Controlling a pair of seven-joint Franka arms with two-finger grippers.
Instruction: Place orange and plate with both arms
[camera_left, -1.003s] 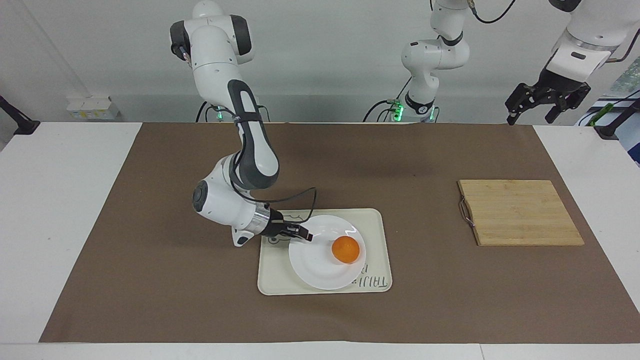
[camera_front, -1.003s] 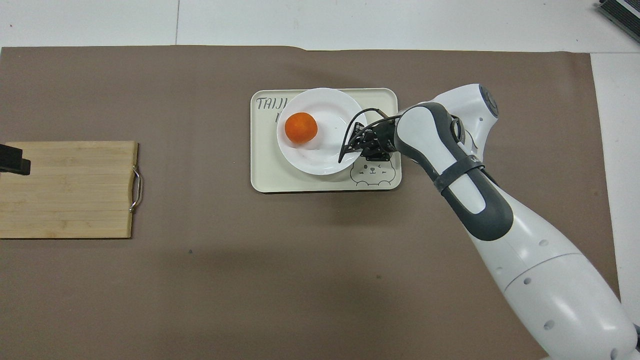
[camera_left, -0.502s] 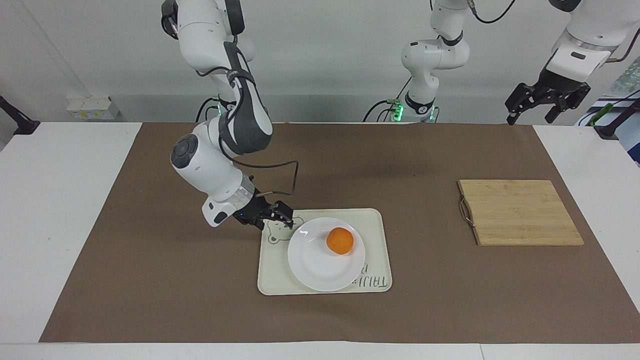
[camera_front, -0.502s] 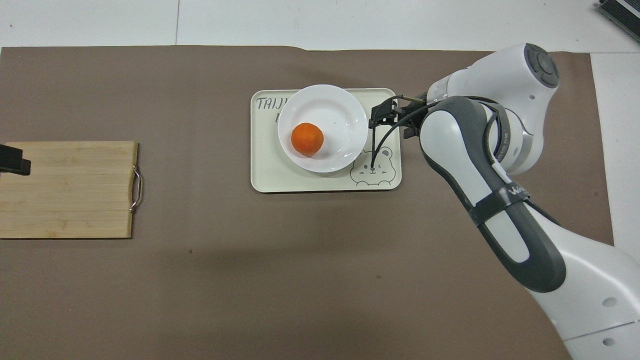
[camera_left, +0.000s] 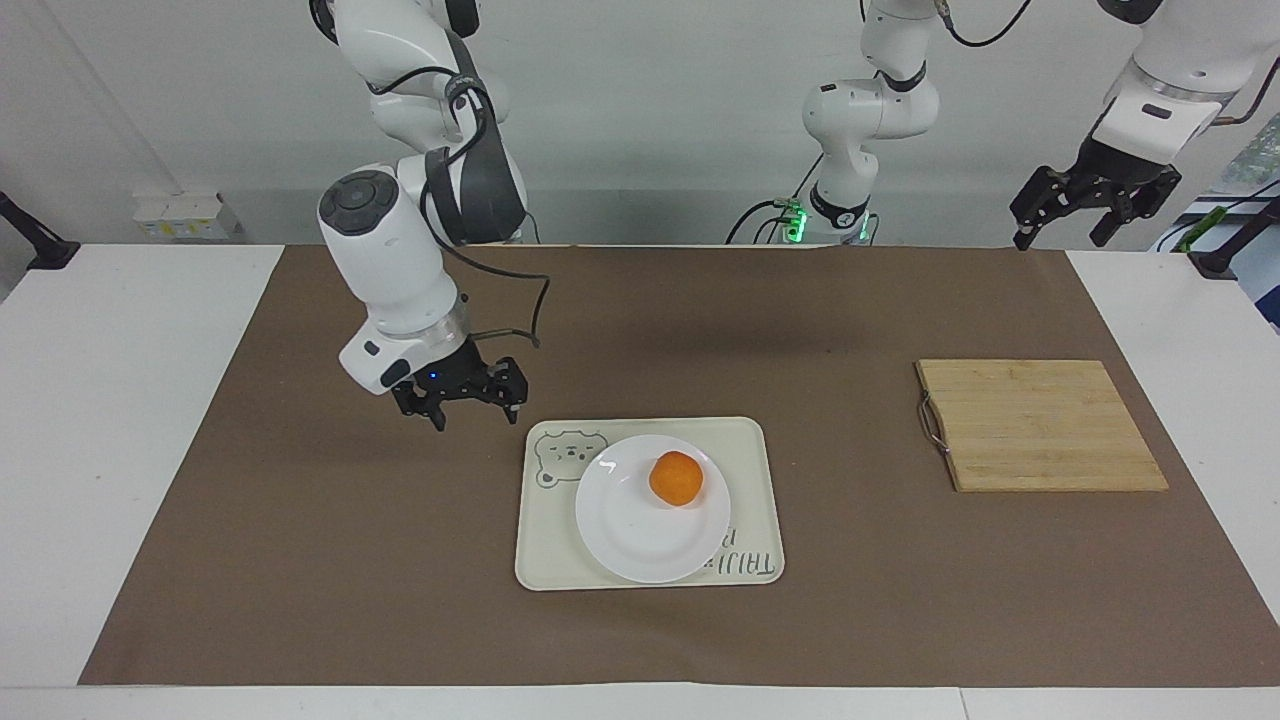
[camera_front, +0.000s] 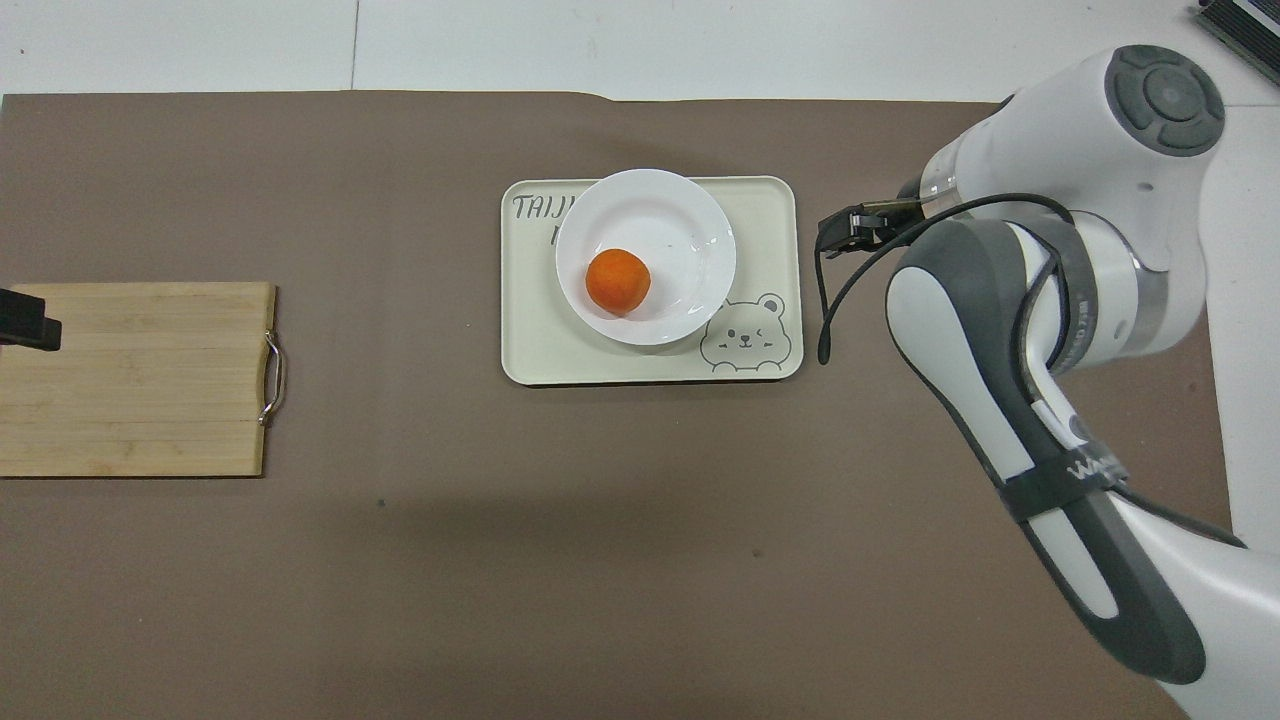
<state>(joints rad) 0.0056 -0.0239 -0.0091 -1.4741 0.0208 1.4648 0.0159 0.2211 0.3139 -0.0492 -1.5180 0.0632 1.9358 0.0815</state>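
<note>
The orange (camera_left: 676, 478) (camera_front: 618, 282) lies in the white plate (camera_left: 630, 535) (camera_front: 662, 205), on the part of it nearer to the robots. The plate rests flat on a cream tray. My right gripper (camera_left: 474, 411) hangs open and empty well above the brown mat. It is beside the tray's bear corner, toward the right arm's end, and touches nothing. My left gripper (camera_left: 1064, 232) waits open and empty, raised high at the left arm's end of the table, above the cutting board.
The cream tray (camera_left: 545, 545) (camera_front: 530, 345) with a bear drawing lies mid-table on the brown mat (camera_left: 300, 520). A bamboo cutting board (camera_left: 1040, 425) (camera_front: 130, 380) with a metal handle lies toward the left arm's end.
My right gripper opened off the plate's rim, lifted and drew back toward the right arm's end. The plate settled flat and the orange rolled slightly toward the robots. The left arm stayed still.
</note>
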